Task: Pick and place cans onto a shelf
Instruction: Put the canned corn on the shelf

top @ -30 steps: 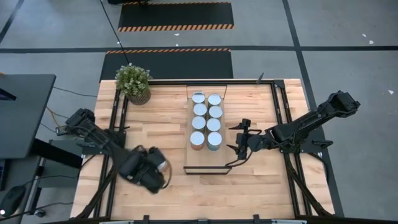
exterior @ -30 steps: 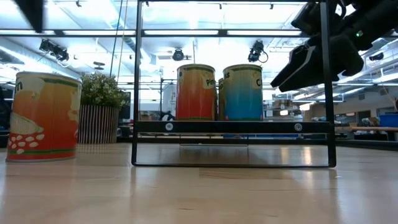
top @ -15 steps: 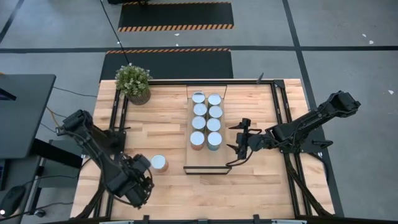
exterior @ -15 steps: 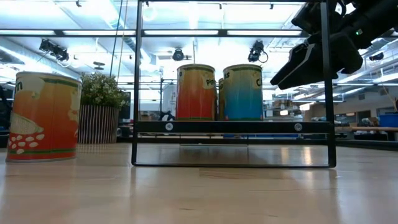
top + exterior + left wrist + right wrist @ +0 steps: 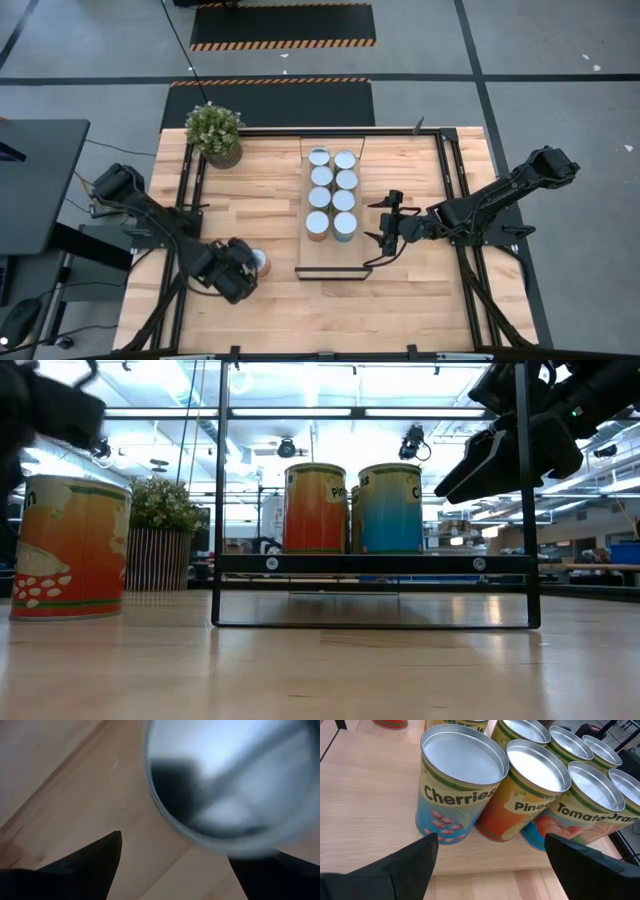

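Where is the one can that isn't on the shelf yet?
In the high view the loose can stands on the tabletop left of the shelf, near its front end, with the left hand right over it.

We count eight cans point(image 5: 332, 190) standing upright in two rows of four on the shelf point(image 5: 332, 258), a long light-wood board with a thin dark frame, just right of centre in the high view. Their silver tops face up. In the right wrist view the near labels read Cherries point(image 5: 459, 785) on blue and a cut-off "Pine" point(image 5: 532, 790) on orange. A ninth can point(image 5: 259, 262), orange-sided, stands upright on the tabletop at lower left, apart from the shelf.
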